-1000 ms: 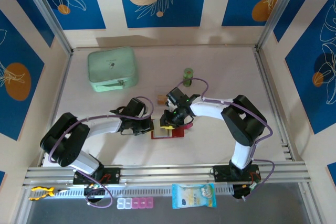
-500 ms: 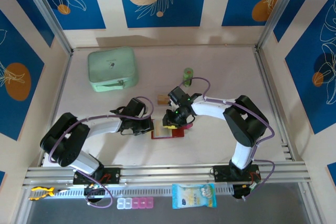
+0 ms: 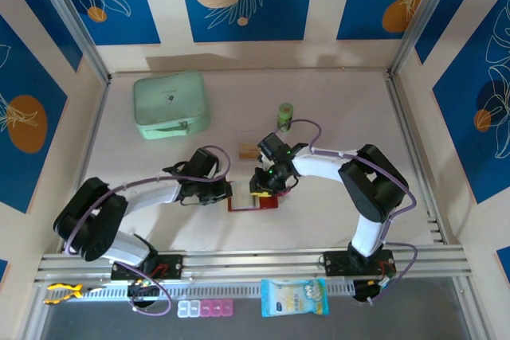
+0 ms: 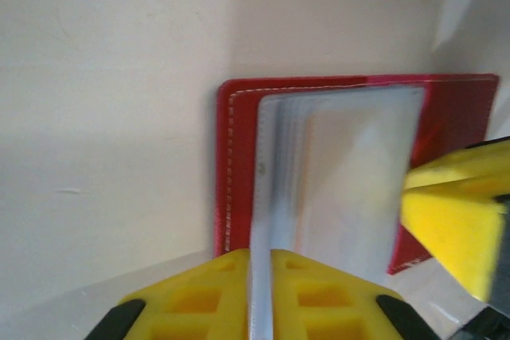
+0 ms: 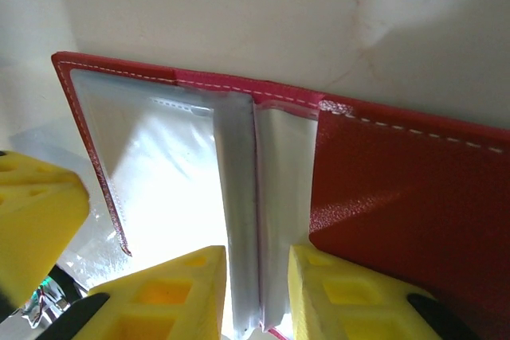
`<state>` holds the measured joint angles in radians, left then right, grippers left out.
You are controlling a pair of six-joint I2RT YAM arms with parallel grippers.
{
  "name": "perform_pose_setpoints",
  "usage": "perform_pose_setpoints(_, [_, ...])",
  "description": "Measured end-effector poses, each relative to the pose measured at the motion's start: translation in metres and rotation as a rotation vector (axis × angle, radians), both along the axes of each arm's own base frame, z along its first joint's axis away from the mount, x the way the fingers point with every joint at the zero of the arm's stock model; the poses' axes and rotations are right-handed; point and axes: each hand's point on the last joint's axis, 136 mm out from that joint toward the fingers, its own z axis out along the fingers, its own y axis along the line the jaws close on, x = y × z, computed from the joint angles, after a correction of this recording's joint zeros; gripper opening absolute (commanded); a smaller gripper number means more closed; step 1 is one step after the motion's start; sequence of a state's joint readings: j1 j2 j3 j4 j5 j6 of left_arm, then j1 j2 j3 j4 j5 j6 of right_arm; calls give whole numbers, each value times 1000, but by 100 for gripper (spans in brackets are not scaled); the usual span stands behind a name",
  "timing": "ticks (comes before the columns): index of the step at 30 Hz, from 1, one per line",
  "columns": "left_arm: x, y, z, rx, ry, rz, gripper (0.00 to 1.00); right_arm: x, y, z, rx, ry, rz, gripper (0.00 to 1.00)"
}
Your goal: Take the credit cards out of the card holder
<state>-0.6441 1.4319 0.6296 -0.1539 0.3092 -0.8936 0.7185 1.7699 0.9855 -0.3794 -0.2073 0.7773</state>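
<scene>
No legible text, brand, number or sign; print on the blue-and-yellow packet (image 3: 294, 297) is too small to read.

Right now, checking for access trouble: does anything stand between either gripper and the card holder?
Nothing visible does. The left gripper is shut on a clear sleeve of the card holder, and the right gripper is partly open around the sleeves.

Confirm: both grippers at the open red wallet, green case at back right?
Not right: the green case sits at the back left, per the top view. The left gripper and right gripper are both at the open red wallet.
</scene>
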Motion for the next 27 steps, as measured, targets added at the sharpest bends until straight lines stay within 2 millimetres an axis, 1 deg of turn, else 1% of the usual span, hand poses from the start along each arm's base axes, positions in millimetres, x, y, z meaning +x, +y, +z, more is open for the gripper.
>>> perform_pose_setpoints(4, [3,-3,10,-27,-18,8,17,1,1,1,6,-2,0,24])
perform_pose_setpoints(10, [3,-3,10,-26,-13,12,13,1,1,1,7,-5,1,21])
perform_pose_setpoints(14, [2,-3,2,-12,6,12,9,2,0,1,7,-6,-1,21])
perform_pose_setpoints(17, [0,-1,-6,5,27,12,8,2,-1,2,-1,-8,-4,22])
perform_pose_setpoints(21, [-2,0,-17,26,57,12,7,2,-1,13,7,-33,-4,22])
perform_pose_setpoints(23, [-1,-2,-17,20,58,8,6,3,0,18,19,-45,-2,22])
perform_pose_setpoints(27, [-1,-2,-17,18,59,7,6,1,6,23,55,-40,7,22])
